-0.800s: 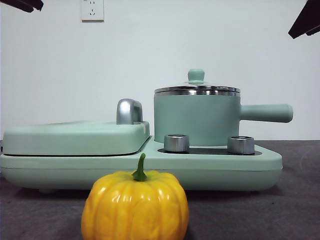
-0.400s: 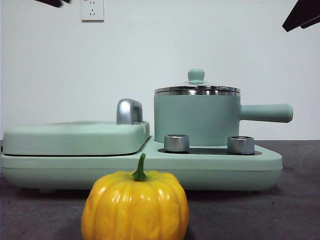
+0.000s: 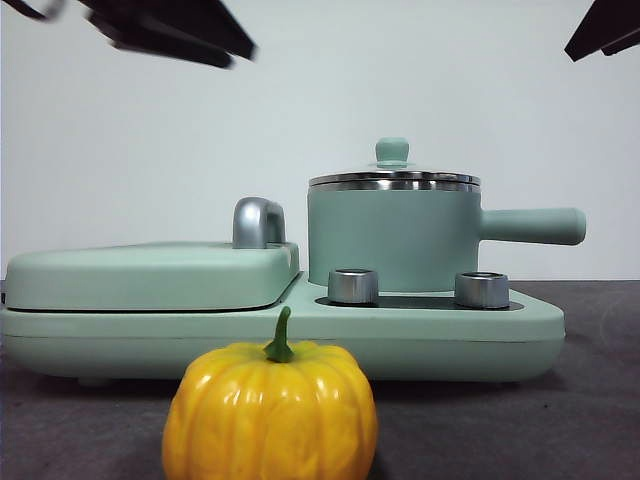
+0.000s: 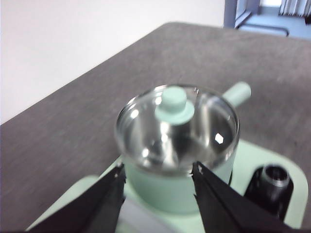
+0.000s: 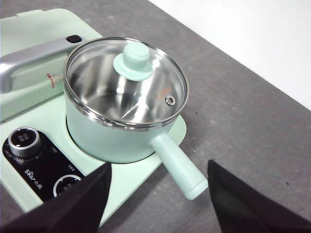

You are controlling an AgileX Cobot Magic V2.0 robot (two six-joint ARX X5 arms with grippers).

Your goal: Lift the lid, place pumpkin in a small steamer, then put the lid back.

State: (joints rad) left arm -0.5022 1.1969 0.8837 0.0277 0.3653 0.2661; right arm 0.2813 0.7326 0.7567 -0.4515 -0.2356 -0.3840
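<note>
the long green appliance base (image 3: 300, 340) sits on the dark worktop (image 5: 252, 116) and carries the small steamer (image 3: 395, 235), with the lid (image 5: 127, 80) on it, so the first step, lifting the lid, is not yet done. the left claw (image 4: 158, 187), released with jaws partly open, hangs above and just short of the lid; next it must come over the knob (image 4: 174, 105) and clench. the right claw (image 5: 158, 194), also released, waits over the side handle (image 5: 179, 164). the pumpkin (image 3: 270, 410) stands well apart, free room all around it.
</note>
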